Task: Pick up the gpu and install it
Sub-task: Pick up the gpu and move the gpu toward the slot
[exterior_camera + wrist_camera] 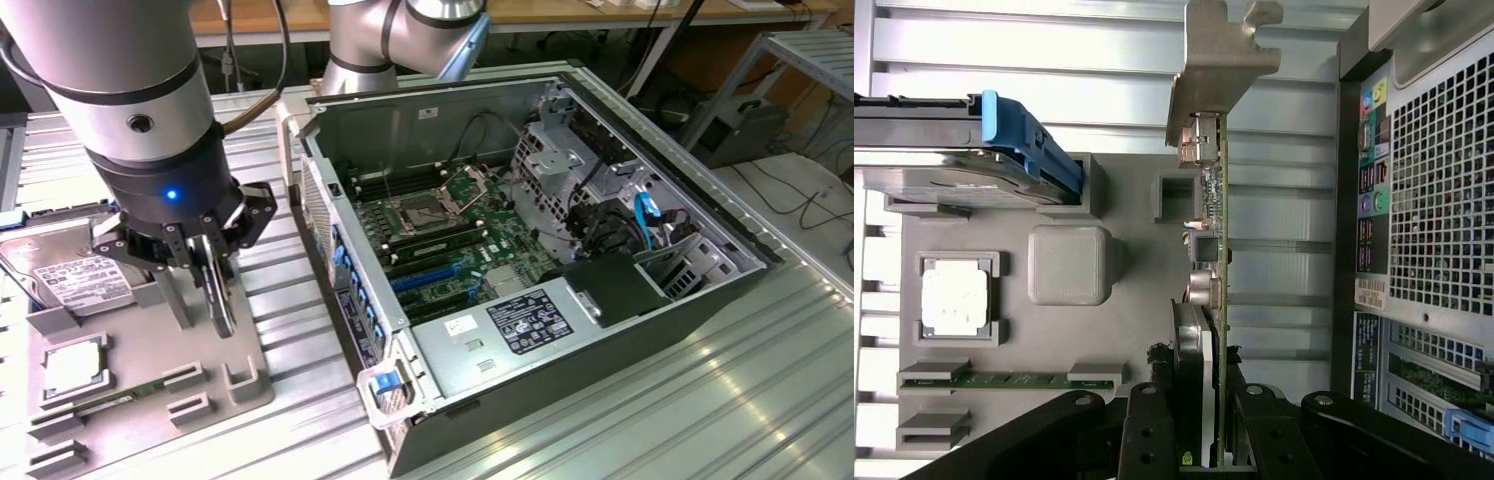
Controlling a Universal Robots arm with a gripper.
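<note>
Finding: the fingers are clamped on the gpu, one on each face. In the wrist view they grip at the black cooler, at the end away from the silver bracket.

Location: at the exterior view's left, the gripper holds the card edge-on over the grey fixture tray. I cannot tell whether its lower edge is clear of the tray. The hard drive and CPU chip sit on the same tray. The open computer case stands just beside it on the bench, at centre and right of frame. The card is not seated on the motherboard.

Handling, my judgement: the card is light and stiff but fragile. The green board is thin and carries small exposed parts, so pinching bare board risks damage. The cooler offers flat, sturdy faces, and I consider the present hold sound. The long end beyond the grip could lever the card in the fingers if knocked.
</note>
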